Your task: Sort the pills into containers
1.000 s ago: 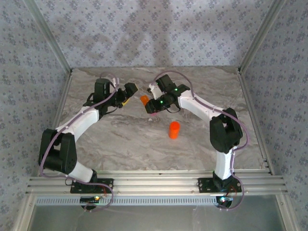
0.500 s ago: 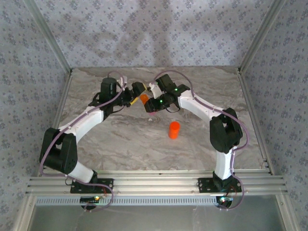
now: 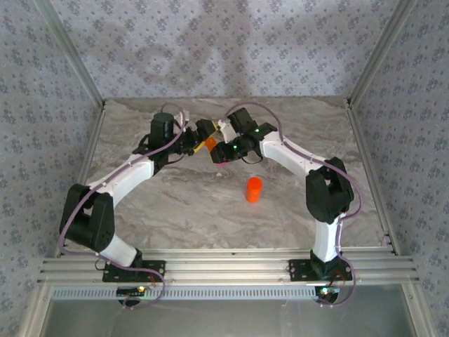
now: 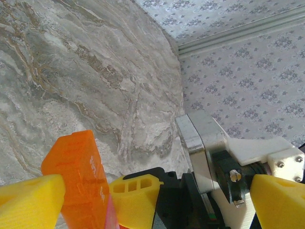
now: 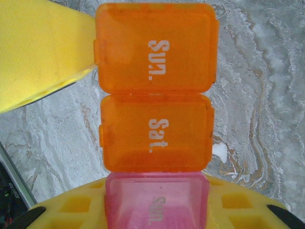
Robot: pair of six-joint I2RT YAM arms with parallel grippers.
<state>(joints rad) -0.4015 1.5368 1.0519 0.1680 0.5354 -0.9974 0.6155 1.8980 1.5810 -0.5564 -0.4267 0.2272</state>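
The containers (image 5: pixel 156 129) are joined translucent cubes. One orange cube, marked "Sat.", has another orange cube marked "Sun." (image 5: pixel 155 47) joined beyond it. The pink one (image 5: pixel 157 200) sits between the yellow fingers of my right gripper (image 5: pixel 157 212), which is shut on it. My left gripper (image 4: pixel 155 205) is open wide around the orange cubes (image 4: pixel 78 179) and the right gripper's fingertip (image 4: pixel 138 193). One left finger (image 5: pixel 43 52) touches the edge of the orange "Sun." cube. From above, both grippers (image 3: pixel 205 133) (image 3: pixel 219 152) meet at the back centre over the containers (image 3: pixel 204 146). The pills are out of view.
A taller orange bottle (image 3: pixel 254 189) with a round cap stands upright on the marble table (image 3: pixel 182 203), nearer than the grippers and to their right. Patterned walls and metal posts (image 3: pixel 77 70) enclose the table on three sides.
My left gripper has swung right, from beside the containers to straddling the orange cubes, staying open. The right arm and the bottle have not moved.
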